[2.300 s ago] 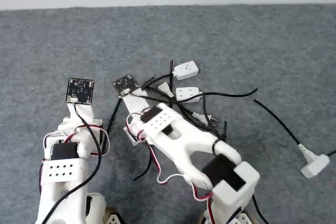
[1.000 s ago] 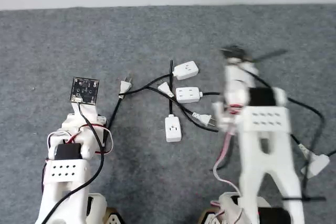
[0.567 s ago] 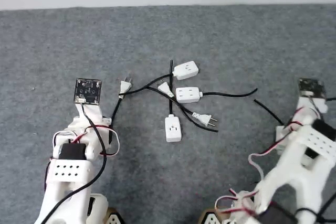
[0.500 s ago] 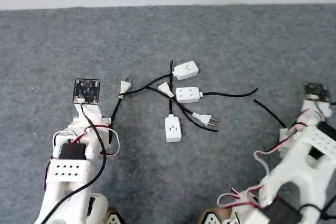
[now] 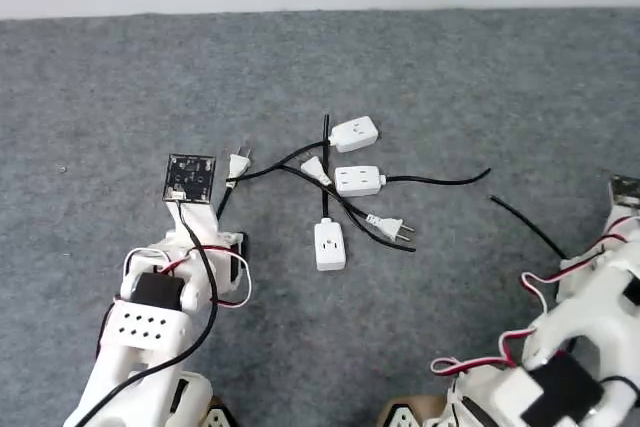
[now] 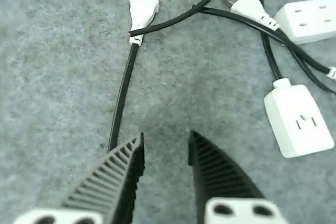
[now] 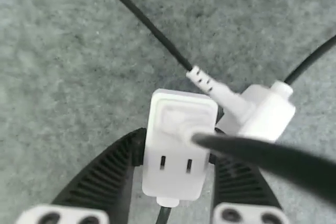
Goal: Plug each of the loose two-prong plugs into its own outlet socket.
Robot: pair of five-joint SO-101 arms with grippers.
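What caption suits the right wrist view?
Right gripper part open around a white outlet socket, white plug lying beside it on grey carpet.

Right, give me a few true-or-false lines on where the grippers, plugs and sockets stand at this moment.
1. The left gripper is open and empty. True.
2. The plug ahead of the left gripper is seated in a socket. False: it lies loose on the carpet, prongs bare.
3. The right gripper has a white outlet socket between its fingers. True.
4. Each of the three middle sockets holds a plug. False: the three middle sockets are all empty, with loose plugs lying among their cords.
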